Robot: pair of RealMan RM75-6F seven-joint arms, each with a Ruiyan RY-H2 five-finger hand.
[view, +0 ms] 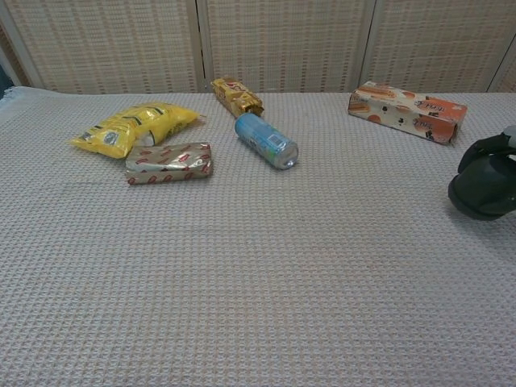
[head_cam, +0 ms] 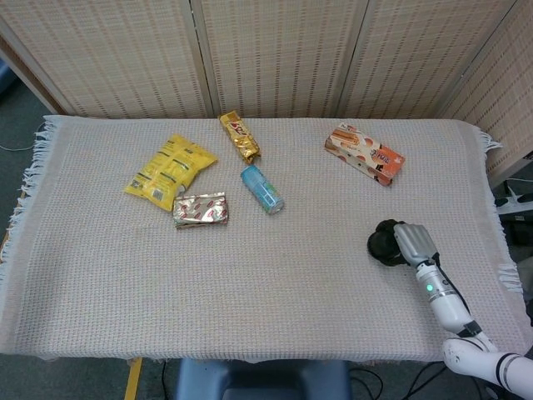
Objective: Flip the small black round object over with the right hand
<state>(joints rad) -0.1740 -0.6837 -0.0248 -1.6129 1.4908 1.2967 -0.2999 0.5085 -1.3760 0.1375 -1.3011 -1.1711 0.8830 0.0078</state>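
The small black round object [head_cam: 382,244] is just above the cloth at the right side of the table, and the chest view shows it low at the right edge [view: 481,196], not yet resting on the cloth. My right hand [head_cam: 414,242] is against its right side. Its dark fingers [view: 486,148] curl over the top of the object, still holding it. Most of the hand is cut off by the chest view's right edge. My left hand is in neither view.
An orange snack box [head_cam: 364,153] lies behind the hand. A blue can [head_cam: 262,189], gold bar [head_cam: 239,137], yellow bag [head_cam: 170,170] and silver-red packet [head_cam: 201,209] lie at centre-left. The table's right fringe edge [head_cam: 500,242] is close to the hand.
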